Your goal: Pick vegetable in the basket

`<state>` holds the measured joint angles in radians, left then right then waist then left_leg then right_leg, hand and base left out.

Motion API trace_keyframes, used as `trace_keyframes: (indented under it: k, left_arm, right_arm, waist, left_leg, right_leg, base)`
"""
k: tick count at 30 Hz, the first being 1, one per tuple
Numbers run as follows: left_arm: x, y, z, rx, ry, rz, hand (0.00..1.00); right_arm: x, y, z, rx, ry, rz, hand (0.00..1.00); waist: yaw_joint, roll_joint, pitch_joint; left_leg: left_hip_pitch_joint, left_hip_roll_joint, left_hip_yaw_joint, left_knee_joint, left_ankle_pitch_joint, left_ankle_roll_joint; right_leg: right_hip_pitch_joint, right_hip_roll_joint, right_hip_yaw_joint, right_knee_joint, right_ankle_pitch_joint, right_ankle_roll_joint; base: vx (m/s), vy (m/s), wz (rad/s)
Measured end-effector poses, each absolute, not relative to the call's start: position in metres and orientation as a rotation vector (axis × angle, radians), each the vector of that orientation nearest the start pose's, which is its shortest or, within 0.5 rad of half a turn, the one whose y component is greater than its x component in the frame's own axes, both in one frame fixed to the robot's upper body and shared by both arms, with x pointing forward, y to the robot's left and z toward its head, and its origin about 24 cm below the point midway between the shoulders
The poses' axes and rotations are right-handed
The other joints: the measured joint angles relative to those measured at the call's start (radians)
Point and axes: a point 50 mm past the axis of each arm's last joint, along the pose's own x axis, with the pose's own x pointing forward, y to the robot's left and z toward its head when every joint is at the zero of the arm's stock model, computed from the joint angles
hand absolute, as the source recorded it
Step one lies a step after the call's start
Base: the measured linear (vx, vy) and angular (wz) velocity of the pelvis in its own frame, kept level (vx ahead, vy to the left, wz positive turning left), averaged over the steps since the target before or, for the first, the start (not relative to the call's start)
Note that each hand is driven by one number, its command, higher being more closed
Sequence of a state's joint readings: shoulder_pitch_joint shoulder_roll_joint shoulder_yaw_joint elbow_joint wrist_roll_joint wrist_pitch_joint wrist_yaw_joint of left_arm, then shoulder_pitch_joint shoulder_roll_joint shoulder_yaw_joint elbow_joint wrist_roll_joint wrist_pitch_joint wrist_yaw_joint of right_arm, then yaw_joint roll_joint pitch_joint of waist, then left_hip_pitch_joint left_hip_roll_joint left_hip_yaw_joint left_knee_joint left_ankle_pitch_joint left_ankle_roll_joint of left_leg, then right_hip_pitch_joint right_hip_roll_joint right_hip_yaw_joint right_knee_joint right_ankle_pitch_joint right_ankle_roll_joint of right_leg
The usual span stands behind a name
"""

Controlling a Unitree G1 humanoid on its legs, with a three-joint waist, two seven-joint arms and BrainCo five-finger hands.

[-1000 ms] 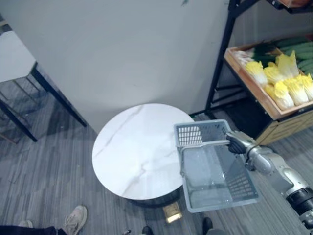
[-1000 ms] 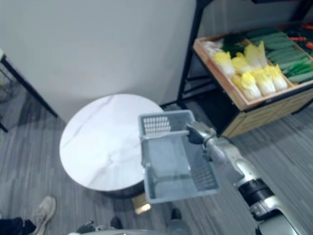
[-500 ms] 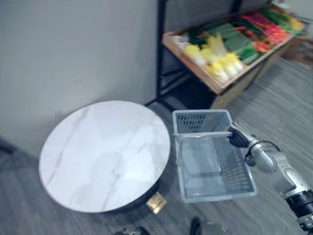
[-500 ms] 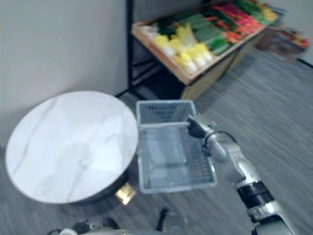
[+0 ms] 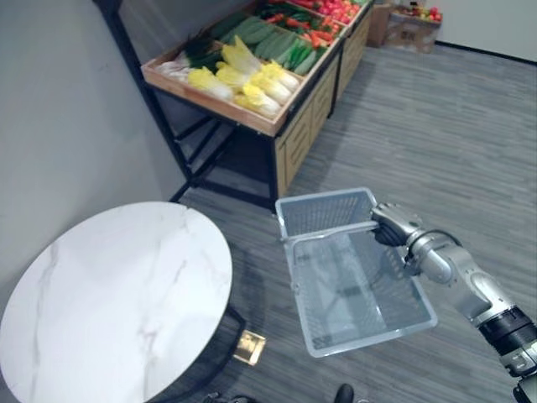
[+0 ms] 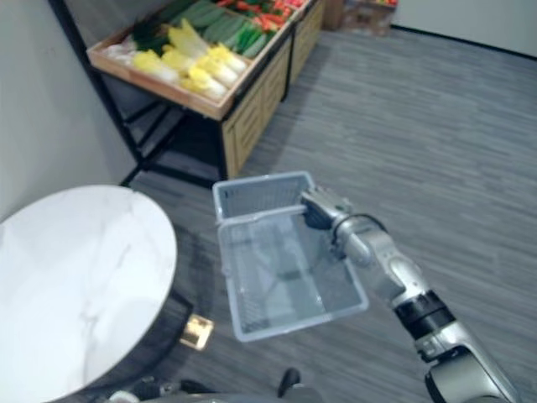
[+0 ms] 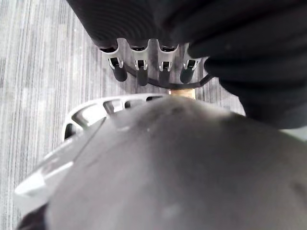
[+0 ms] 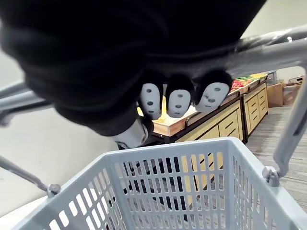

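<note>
**Left eye view.** The right hand (image 5: 393,227) is closed round the handle (image 5: 331,232) of the basket (image 5: 357,294), which hangs empty above the floor (image 5: 436,126). Beyond the basket is the stand (image 5: 218,107) with the vegetables (image 5: 243,80) on it, well apart from the basket. The table (image 5: 109,294) is to the left of the basket. Compared with half a second ago, the whole picture has swung. More of the stand is in sight and the table has slid aside, while the basket keeps its place before the robot. So the camera has turned, not the things.

**Right eye view.** It shows the same scene, and nothing lies in the basket.

**Left wrist view.** The left hand (image 7: 140,60) hangs with loose, straight fingers and holds nothing.

**Right wrist view.** The fingertips (image 8: 178,100) curl over the handle, with the stand behind the far wall of the basket.

I judge that the robot is turning to the stand and that the picking is not yet begun.
</note>
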<state>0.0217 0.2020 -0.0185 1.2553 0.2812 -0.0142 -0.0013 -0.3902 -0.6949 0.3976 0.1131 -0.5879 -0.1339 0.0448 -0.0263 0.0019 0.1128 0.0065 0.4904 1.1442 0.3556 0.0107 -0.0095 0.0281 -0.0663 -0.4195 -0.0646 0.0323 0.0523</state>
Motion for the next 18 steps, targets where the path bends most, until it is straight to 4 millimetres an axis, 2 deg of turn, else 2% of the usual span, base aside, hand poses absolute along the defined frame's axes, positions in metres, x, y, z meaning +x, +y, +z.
trace_keyframes:
  k: [1, 2, 3, 4, 5, 7, 9, 10, 12, 18]
  left_arm:
    - [0.074, 0.229, -0.166, 0.411, 1.269, -0.056, 0.00]
    - [0.074, 0.228, -0.166, 0.403, 1.263, -0.047, 0.00]
    - [0.073, 0.227, -0.166, 0.400, 1.262, -0.044, 0.00]
    - [0.073, 0.223, -0.167, 0.393, 1.254, -0.041, 0.00]
    - [0.071, 0.218, -0.168, 0.380, 1.256, -0.045, 0.00]
    - [0.069, 0.215, -0.169, 0.360, 1.257, -0.034, 0.00]
    - [0.069, 0.217, -0.169, 0.345, 1.257, -0.019, 0.00]
    - [0.072, 0.219, -0.168, 0.346, 1.248, -0.013, 0.00]
    - [0.074, 0.223, -0.167, 0.355, 1.242, -0.006, 0.00]
    - [0.082, 0.217, -0.166, 0.384, 1.213, -0.051, 0.00]
  right_arm:
    - [0.303, -0.173, 0.109, -1.341, -0.322, 0.399, 1.00]
    - [0.300, -0.172, 0.107, -1.335, -0.321, 0.408, 1.00]
    - [0.300, -0.171, 0.106, -1.331, -0.323, 0.411, 1.00]
    - [0.300, -0.170, 0.107, -1.322, -0.328, 0.411, 1.00]
    - [0.300, -0.170, 0.107, -1.310, -0.326, 0.411, 1.00]
    - [0.300, -0.170, 0.107, -1.283, -0.323, 0.411, 1.00]
    - [0.300, -0.171, 0.107, -1.277, -0.319, 0.409, 1.00]
    - [0.301, -0.173, 0.109, -1.275, -0.318, 0.398, 1.00]
    - [0.301, -0.175, 0.106, -1.275, -0.303, 0.398, 1.00]
    - [0.293, -0.186, 0.090, -1.220, -0.231, 0.399, 1.00]
  waist:
    - [0.001, 0.002, 0.002]
    - [0.002, 0.001, 0.006]
    - [0.004, -0.004, 0.011]
    - [0.007, 0.006, 0.014]
    - [0.010, 0.018, 0.014]
    - [0.011, 0.034, 0.023]
    - [0.006, 0.041, 0.019]
    - [0.004, 0.026, 0.027]
    - [0.004, 0.005, 0.033]
    - [0.003, 0.020, 0.036]
  left_leg:
    - [-0.007, 0.004, -0.099, 0.028, 0.028, -0.002]
    - [-0.030, -0.002, -0.244, 0.060, 0.042, -0.013]
    - [-0.050, -0.021, -0.335, 0.068, 0.022, -0.034]
    - [-0.063, -0.096, -0.508, 0.047, -0.049, -0.070]
    - [-0.065, -0.175, -0.651, 0.002, -0.099, -0.075]
    - [-0.051, -0.257, -0.789, -0.089, -0.140, -0.085]
    - [-0.012, -0.290, -0.892, -0.168, -0.160, -0.113]
    - [-0.010, -0.299, -0.901, -0.180, -0.175, -0.120]
    - [-0.022, -0.326, -0.868, -0.177, -0.186, -0.106]
    - [-0.020, -0.357, -0.849, -0.178, -0.220, -0.090]
  right_leg:
    - [0.002, 0.000, 0.036, 0.000, 0.001, -0.006]
    - [0.004, -0.003, 0.078, 0.000, 0.003, -0.009]
    - [0.000, -0.006, 0.106, 0.000, 0.002, -0.011]
    - [-0.016, -0.014, 0.161, 0.001, 0.009, -0.016]
    - [-0.039, -0.012, 0.224, 0.002, 0.015, -0.020]
    - [-0.066, 0.005, 0.302, 0.009, 0.028, -0.017]
    - [-0.103, 0.016, 0.359, 0.014, 0.042, 0.004]
    - [-0.116, 0.014, 0.384, -0.010, 0.066, 0.021]
    - [-0.134, -0.005, 0.425, -0.040, 0.114, 0.032]
    - [-0.157, -0.020, 0.461, -0.040, 0.131, 0.058]
  base:
    - [-0.08, -0.081, -0.68]
    - [-0.07, -0.057, -0.77]
    - [-0.06, 0.008, -1.06]
    - [-0.05, 0.080, -1.38]
    - [-0.05, 0.094, -1.49]
    - [-0.05, 0.103, -1.29]
    - [-0.01, 0.106, -1.03]
    - [0.02, 0.097, -0.75]
    - [-0.04, 0.123, -0.45]
    - [-0.02, 0.069, -0.21]
